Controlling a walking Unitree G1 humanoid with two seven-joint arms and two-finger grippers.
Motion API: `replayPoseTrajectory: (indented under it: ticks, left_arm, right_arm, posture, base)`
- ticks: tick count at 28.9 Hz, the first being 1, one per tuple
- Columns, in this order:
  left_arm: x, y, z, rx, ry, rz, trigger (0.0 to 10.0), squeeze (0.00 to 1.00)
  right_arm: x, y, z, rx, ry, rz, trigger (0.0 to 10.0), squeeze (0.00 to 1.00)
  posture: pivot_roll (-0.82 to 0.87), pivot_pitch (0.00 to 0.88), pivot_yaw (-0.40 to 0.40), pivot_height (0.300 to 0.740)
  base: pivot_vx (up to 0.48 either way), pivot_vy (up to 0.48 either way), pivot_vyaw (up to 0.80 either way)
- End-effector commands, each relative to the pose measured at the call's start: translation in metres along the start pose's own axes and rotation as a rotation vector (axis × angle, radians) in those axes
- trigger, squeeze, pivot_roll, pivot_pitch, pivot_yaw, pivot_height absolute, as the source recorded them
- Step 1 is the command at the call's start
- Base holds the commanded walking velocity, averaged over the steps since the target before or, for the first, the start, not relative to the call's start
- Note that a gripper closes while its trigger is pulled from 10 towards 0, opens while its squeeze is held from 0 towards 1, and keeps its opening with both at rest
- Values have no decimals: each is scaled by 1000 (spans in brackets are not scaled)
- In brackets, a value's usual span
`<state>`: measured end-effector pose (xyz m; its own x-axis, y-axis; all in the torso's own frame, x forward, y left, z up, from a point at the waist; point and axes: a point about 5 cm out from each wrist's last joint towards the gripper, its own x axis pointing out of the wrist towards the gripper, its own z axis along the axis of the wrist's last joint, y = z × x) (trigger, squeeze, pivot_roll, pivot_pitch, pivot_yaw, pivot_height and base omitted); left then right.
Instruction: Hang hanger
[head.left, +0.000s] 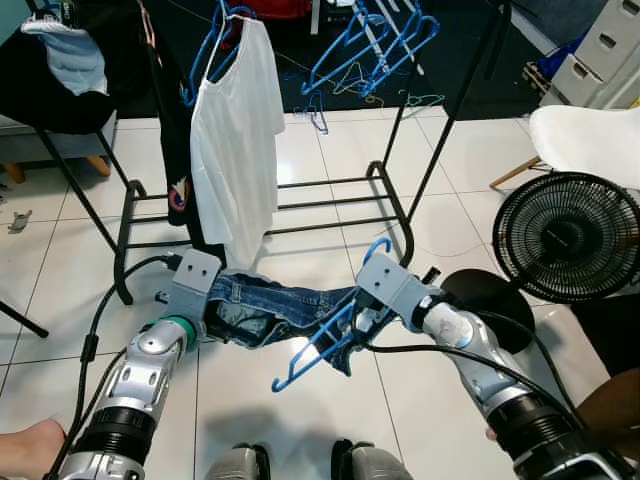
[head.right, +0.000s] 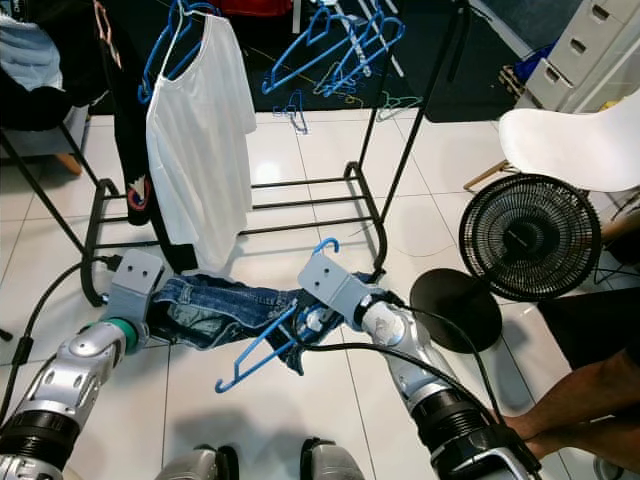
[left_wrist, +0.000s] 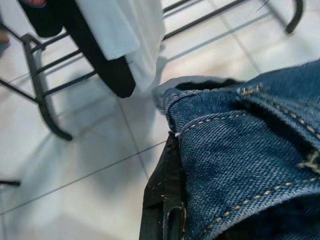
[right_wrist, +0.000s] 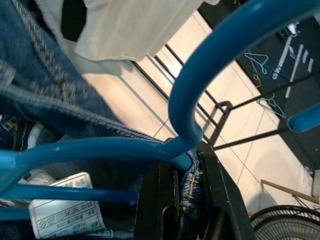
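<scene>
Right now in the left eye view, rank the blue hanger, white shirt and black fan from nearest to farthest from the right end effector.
1. Blue hanger: held at the right end effector.
2. White shirt: hanging on the rack, ahead-left.
3. Black fan: standing far right.

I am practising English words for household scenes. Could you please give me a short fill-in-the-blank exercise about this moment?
1. Both end effectors hold a pair of blue denim ___ between them.
2. The right end effector also grips a ___ plastic hanger.
3. A ___ shirt hangs on the black rack.
4. A black ___ stands on the floor at the robot's right.

Missing words: jeans; blue; white; fan
</scene>
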<state>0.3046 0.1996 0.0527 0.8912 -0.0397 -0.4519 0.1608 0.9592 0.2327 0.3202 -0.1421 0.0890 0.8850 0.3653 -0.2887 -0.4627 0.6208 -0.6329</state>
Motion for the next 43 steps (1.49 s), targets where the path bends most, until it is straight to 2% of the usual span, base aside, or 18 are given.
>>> replayPoseTrajectory:
  ticks: [1,6,8,15,17,22,23,24,25,26,28,30,31,32,36,37,39,43]
  left_arm:
    - [0,13,-7,15,40,69,10000,0]
    - [-1,27,-14,53,81,136,10000,0]
    - [-2,36,-21,85,118,172,10000,0]
    - [-2,32,-27,83,137,161,10000,0]
    - [-1,25,-25,62,120,130,10000,0]
    - [-1,16,-18,29,73,77,10000,0]
    - [-1,7,-9,6,9,10,10000,0]
    - [-1,7,-9,6,9,10,10000,0]
    - [-3,-3,2,-6,-61,-68,10000,0]
    - [-3,-3,2,-6,-61,-68,10000,0]
    - [-8,-19,17,-22,-159,-187,10000,0]
    - [-8,-19,17,-22,-159,-187,10000,0]
    - [-11,-27,24,-23,-196,-239,10000,0]
    - [-11,-27,24,-23,-196,-239,10000,0]
    - [-24,-59,40,53,-269,-421,10000,0]
    - [-24,-59,40,53,-269,-421,10000,0]
    - [-29,-70,42,105,-286,-488,10000,0]
    - [-31,-73,42,121,-293,-512,10000,0]
  right_arm:
    - [-6,-6,-14,0,56,-45,0,0]
    - [-9,-9,-19,-10,64,-82,0,0]
    - [-11,-16,-20,-18,57,-146,0,0]
    - [-14,-38,-19,-19,48,-301,0,0]
    - [-15,-47,-23,-22,69,-367,0,0]
    - [-15,-53,-29,-20,100,-410,0,0]
    - [-14,-58,-33,28,124,-449,0,0]
    - [-14,-58,-33,28,124,-449,0,0]
    - [-12,-61,-37,107,143,-480,0,0]
    - [-12,-61,-37,107,143,-480,0,0]
    - [-7,-61,-40,216,164,-501,0,0]
    - [-7,-61,-40,216,164,-501,0,0]
    - [-4,-60,-39,254,166,-499,0,0]
    - [-4,-60,-39,254,166,-499,0,0]
    - [11,-59,-28,331,169,-505,0,0]
    - [11,-59,-28,331,169,-505,0,0]
    - [14,-62,-25,331,176,-529,0,0]
    - [15,-63,-25,328,180,-539,0,0]
  posture:
    - [8,68,19,733]
    - [8,70,20,733]
    - [7,70,22,733]
    - [5,70,20,733]
    - [6,69,18,733]
    - [7,68,18,733]
    - [7,66,20,733]
    - [7,66,20,733]
    - [7,63,21,733]
    - [7,63,21,733]
    - [10,60,22,733]
    - [10,60,22,733]
    - [12,58,22,733]
    - [12,58,22,733]
    - [18,50,17,733]
    - [18,50,17,733]
    - [21,49,15,733]
    - [21,49,15,733]
  base:
    - [0,0,0]
    - [0,0,0]
    - [0,0,0]
    - [0,0,0]
    - [0,0,0]
    - [0,0,0]
    - [0,0,0]
    - [0,0,0]
    - [0,0,0]
    - [0,0,0]
    - [0,0,0]
    - [0,0,0]
    - [0,0,0]
    - [0,0,0]
    - [0,0,0]
    - [0,0,0]
    - [0,0,0]
    - [0,0,0]
